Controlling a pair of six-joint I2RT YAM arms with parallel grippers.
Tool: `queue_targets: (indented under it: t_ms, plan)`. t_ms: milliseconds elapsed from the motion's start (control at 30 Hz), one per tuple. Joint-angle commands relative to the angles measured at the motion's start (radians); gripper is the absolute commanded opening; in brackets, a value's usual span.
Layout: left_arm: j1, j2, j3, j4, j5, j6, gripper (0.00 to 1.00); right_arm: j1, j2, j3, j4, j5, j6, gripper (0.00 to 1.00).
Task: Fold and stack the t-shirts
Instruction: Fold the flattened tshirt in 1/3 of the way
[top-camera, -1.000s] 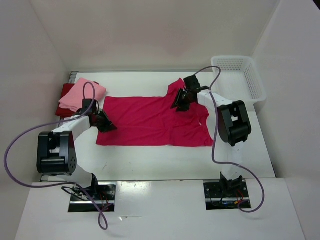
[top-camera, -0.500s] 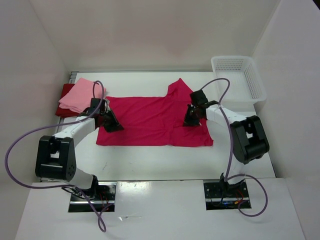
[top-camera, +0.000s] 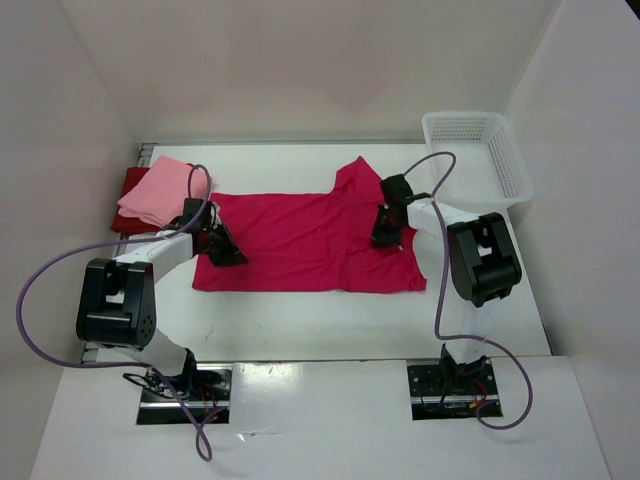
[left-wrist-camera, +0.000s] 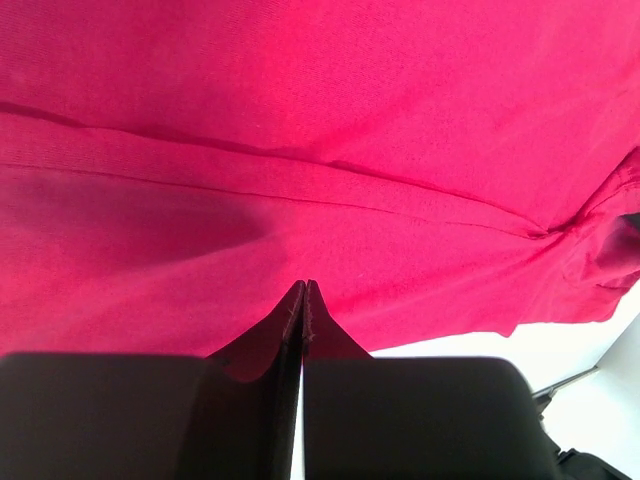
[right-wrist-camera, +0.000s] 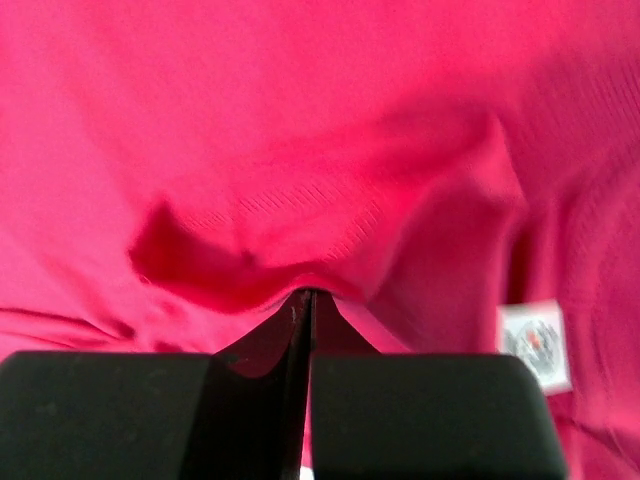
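The magenta t-shirt (top-camera: 300, 240) lies spread flat across the table, one sleeve pointing to the far side. My left gripper (top-camera: 222, 248) sits at its left edge. In the left wrist view that gripper (left-wrist-camera: 304, 287) is shut, its tips just above the magenta t-shirt (left-wrist-camera: 330, 120) near the hem. My right gripper (top-camera: 385, 232) is over the collar area. There the right gripper (right-wrist-camera: 303, 293) is shut on a raised pinch of the magenta t-shirt (right-wrist-camera: 300, 150). The light pink t-shirt (top-camera: 160, 188) lies folded on the dark red t-shirt (top-camera: 126, 205) at the far left.
A white mesh basket (top-camera: 480, 150) stands at the far right corner. White walls close in the table on the left, back and right. A white label (right-wrist-camera: 535, 343) shows on the shirt beside my right fingers. Purple cables loop from both arms.
My right gripper has moved from the far sleeve toward me to the collar area and shut on the cloth. My left gripper has shifted slightly right onto the shirt's edge.
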Motion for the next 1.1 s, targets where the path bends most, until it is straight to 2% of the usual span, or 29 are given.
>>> queue_targets:
  t_ms: [0,133,333,433,567,700,733,867,1067]
  plan:
    - [0.008,0.002,0.009,0.028,0.019,0.006,0.03,-0.001,0.05,0.109,0.035,-0.009,-0.011,0.0]
    - [0.008,0.002,0.009,0.017,0.028,0.006,0.03,-0.001,0.125,0.248,0.026,-0.039,-0.011,0.0]
    - [0.019,-0.05,0.009,-0.01,0.007,0.006,0.03,-0.001,0.197,0.305,0.026,-0.077,0.009,0.0]
    - [0.008,-0.095,0.009,-0.021,-0.019,0.006,0.03,-0.001,0.103,0.256,0.051,-0.094,0.02,0.0]
    - [-0.064,-0.118,0.046,-0.052,-0.055,0.016,0.03,-0.001,-0.066,0.158,0.063,-0.042,0.029,0.09]
    - [-0.086,-0.127,0.046,-0.052,-0.055,0.006,0.03,-0.001,-0.163,0.062,0.063,-0.029,0.038,0.11]
    - [-0.086,-0.127,0.037,-0.04,-0.045,0.006,0.03,-0.001,-0.163,0.042,0.084,-0.029,0.047,0.11]
    - [-0.095,-0.117,0.036,-0.04,-0.035,0.006,0.03,0.008,-0.132,-0.024,0.098,-0.089,0.047,0.0]
    - [-0.095,-0.078,0.018,-0.011,-0.016,0.006,0.03,0.028,-0.012,-0.009,0.127,-0.152,0.035,0.0]
